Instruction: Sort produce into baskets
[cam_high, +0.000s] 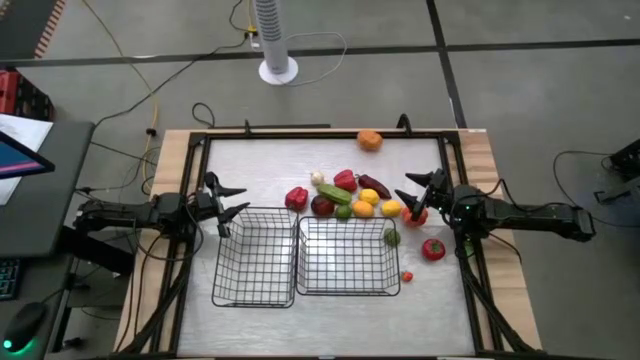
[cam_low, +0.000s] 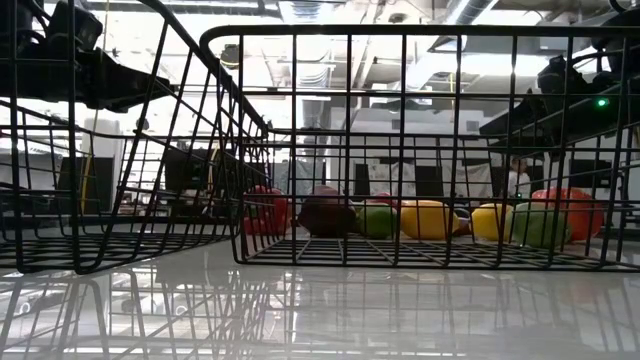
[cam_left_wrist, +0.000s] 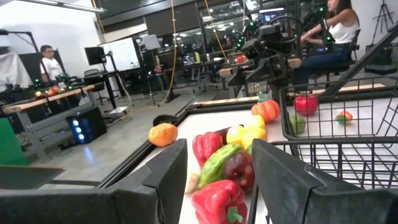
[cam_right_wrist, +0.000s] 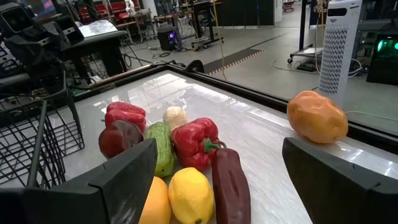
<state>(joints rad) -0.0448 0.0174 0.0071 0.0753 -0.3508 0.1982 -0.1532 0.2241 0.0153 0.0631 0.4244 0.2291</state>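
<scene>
Two black wire baskets stand side by side mid-table, the left basket (cam_high: 254, 256) and the right basket (cam_high: 347, 256); I see nothing in either. Most of the produce (cam_high: 345, 195) lies in a heap just beyond them: red peppers (cam_right_wrist: 196, 142), a green one (cam_right_wrist: 163, 146), a yellow lemon (cam_right_wrist: 191, 196) and a dark purple piece (cam_right_wrist: 230, 183). An orange fruit (cam_high: 369, 140) lies alone at the far edge. My left gripper (cam_high: 238, 199) is open beyond the left basket, pointing at a red pepper (cam_left_wrist: 217, 202). My right gripper (cam_high: 410, 192) is open at the heap's right end.
A red tomato (cam_high: 433, 249), a green piece (cam_high: 392, 237) and a small red piece (cam_high: 407, 276) lie right of the right basket. A black frame (cam_high: 300, 133) borders the table. People sit in the room beyond (cam_left_wrist: 336, 31).
</scene>
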